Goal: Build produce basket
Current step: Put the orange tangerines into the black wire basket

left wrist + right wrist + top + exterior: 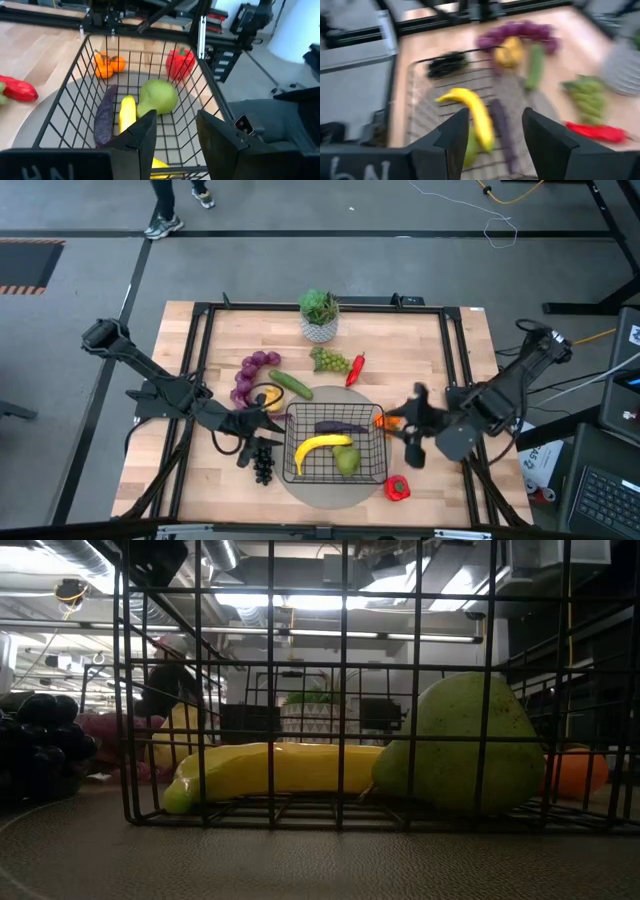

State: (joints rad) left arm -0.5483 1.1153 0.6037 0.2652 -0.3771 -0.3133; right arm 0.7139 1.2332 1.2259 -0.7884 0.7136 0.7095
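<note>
Since the black grapes beside the basket look light and knobbly, gripping the cluster's middle seems safest. Both the left gripper and right gripper stand apart, empty.

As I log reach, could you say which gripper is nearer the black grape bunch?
Left. The left gripper hovers beside the black grape bunch; the right gripper is across the basket.

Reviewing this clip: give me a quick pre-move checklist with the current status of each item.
1. Basket on the round mat: ok.
2. Banana, pear and eggplant inside the basket: ok.
3. Left gripper empty, fingers open: ok.
4. Right gripper empty, fingers open: ok.
5. Produce left outside, such as black grapes and cucumber: not ok.
6. Basket sitting flat: ok.
</note>
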